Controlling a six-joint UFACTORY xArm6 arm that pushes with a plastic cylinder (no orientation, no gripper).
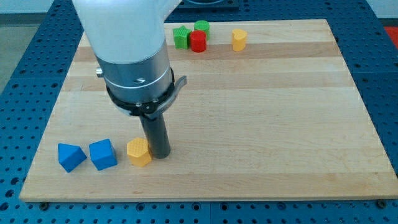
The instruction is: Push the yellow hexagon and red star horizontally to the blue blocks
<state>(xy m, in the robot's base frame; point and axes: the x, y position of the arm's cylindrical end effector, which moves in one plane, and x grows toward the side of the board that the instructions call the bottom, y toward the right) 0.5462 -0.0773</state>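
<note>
I have no jaws to open or clench, only a dark rod ending in my tip (159,154). Going from the view's left along the bottom of the wooden board (261,118), a blue triangular block (71,157) sits first, just beside a blue cube (102,154), the two close but apart. Next comes a yellow hexagon (138,152), near the cube with a slim gap between them. My tip stands pressed against that hexagon's right side, so nothing lies between the hexagon and the blue blocks. The hexagon is a chunky, bright yellow piece with flat facets, lying flat on the board. Up at the view's top, well apart from all this, a green star-like block (181,37) touches a red block (198,42), whose shape I cannot make out clearly, with a green round block (201,27) right behind it. Further right stands a second yellow block (239,39). Counted: two blue, two yellow, two green, one red.
</note>
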